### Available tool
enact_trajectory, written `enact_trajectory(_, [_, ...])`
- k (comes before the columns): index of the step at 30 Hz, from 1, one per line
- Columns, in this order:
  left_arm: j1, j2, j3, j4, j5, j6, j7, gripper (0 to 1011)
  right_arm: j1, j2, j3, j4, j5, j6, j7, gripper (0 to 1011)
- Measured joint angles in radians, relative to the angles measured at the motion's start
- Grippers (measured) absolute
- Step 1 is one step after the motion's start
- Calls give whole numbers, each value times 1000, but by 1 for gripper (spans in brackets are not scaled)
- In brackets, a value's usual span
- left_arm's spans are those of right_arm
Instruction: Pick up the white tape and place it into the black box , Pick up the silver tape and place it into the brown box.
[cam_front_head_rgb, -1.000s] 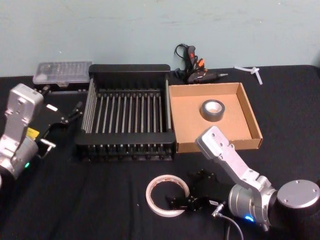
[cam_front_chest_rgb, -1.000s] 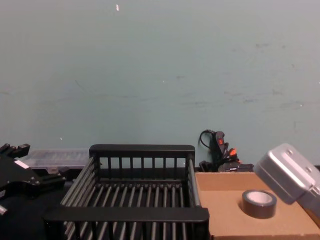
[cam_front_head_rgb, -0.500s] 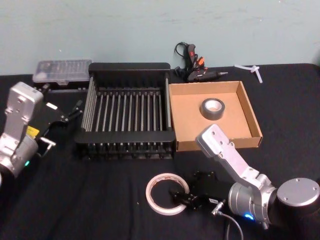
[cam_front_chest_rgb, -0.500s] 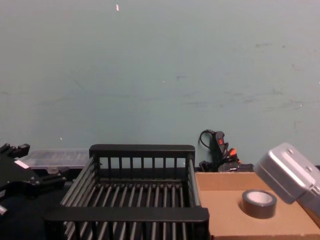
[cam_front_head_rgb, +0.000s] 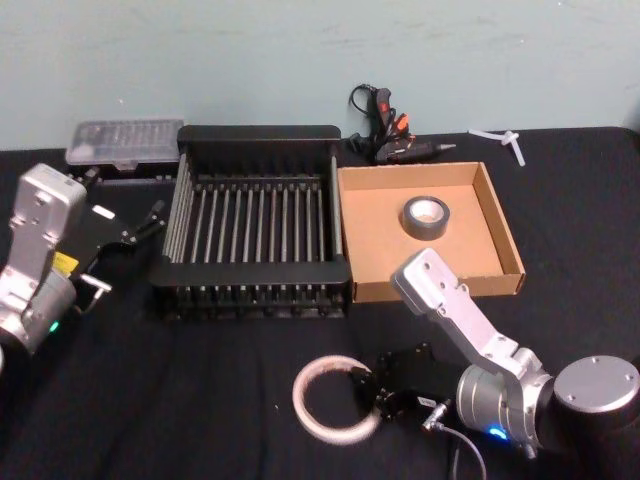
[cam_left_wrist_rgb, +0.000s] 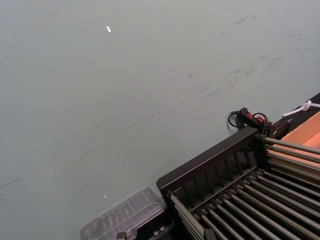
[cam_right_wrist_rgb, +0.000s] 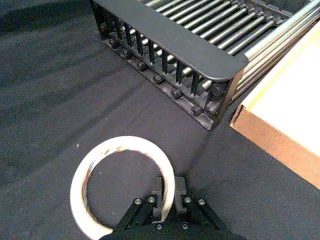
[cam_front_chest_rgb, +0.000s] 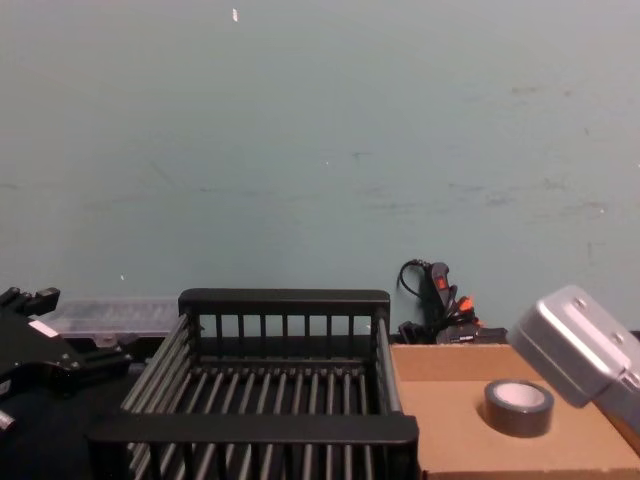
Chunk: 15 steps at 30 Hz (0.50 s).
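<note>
The white tape (cam_front_head_rgb: 300, 398) is a wide ring on the black cloth in front of the black box (cam_front_head_rgb: 258, 134). My right gripper (cam_front_head_rgb: 368, 392) is shut on the ring's right wall. In the right wrist view its fingers (cam_right_wrist_rgb: 157, 192) pinch the band of the white tape (cam_right_wrist_rgb: 120, 143) from inside and outside. The silver tape (cam_front_head_rgb: 425, 218) lies flat inside the brown box (cam_front_head_rgb: 375, 235), to the right of the black crate. The chest view shows the silver tape (cam_front_chest_rgb: 519, 405) on the tan floor. My left gripper (cam_front_head_rgb: 145, 225) is parked left of the crate.
A clear plastic case (cam_front_head_rgb: 125, 143) sits behind the crate's left corner. A glue gun with cables (cam_front_head_rgb: 385, 130) lies behind the brown box, and white sticks (cam_front_head_rgb: 500, 140) lie at the back right. Bare black cloth stretches along the table's front left.
My right gripper's fingers have closed from wide open onto the white tape's wall. The ring has shifted slightly and now looks tipped. The left arm has not moved.
</note>
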Motion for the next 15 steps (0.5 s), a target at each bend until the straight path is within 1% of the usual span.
enact_trajectory(1, [0, 0, 0, 0, 0, 0, 0, 1001, 0, 0, 0, 0, 0, 0, 0, 144])
enact_trajectory(3, [0, 0, 0, 0, 0, 0, 0, 1001, 0, 0, 0, 0, 0, 0, 0, 129])
enact_trajectory(4, [0, 0, 0, 0, 0, 0, 0, 1001, 0, 0, 0, 0, 0, 0, 0, 100])
enact_trajectory(15, [0, 0, 0, 0, 0, 0, 0, 1001, -3, 0, 5, -1, 4, -8, 4, 95])
